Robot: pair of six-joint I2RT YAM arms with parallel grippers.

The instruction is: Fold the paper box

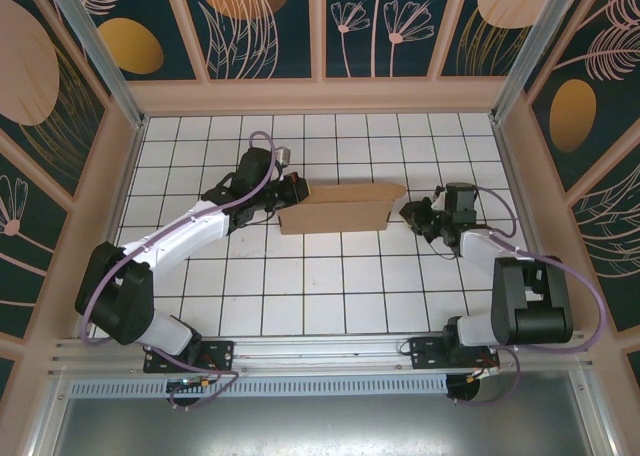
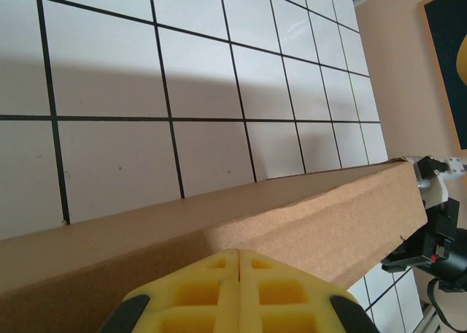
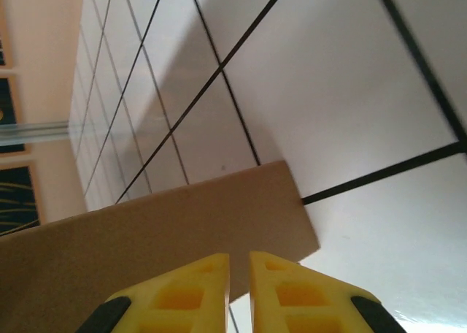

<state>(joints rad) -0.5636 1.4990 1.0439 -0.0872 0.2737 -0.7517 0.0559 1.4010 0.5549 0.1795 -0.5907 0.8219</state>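
Presently, the paper box [image 1: 342,208] lies at the middle of the white tiled table [image 1: 330,286], its long side running left to right between the two arms. It reads as a long, narrow brown cardboard form with a lighter wall facing the arm bases.

The left gripper [image 1: 296,189] is at the box's left end. In the left wrist view its yellow fingers [image 2: 204,293] are pressed together with no gap between them, their tips against the cardboard face. Whether a layer of cardboard is pinched between them cannot be told.

The right gripper [image 1: 408,212] sits just beside the box's right end. In the right wrist view the jaws stand narrow, a slim gap showing between the yellow fingers [image 3: 182,293] with nothing visible in it. The end corner of the box [image 3: 219,231] lies just ahead of the fingertips. Contact there cannot be confirmed.
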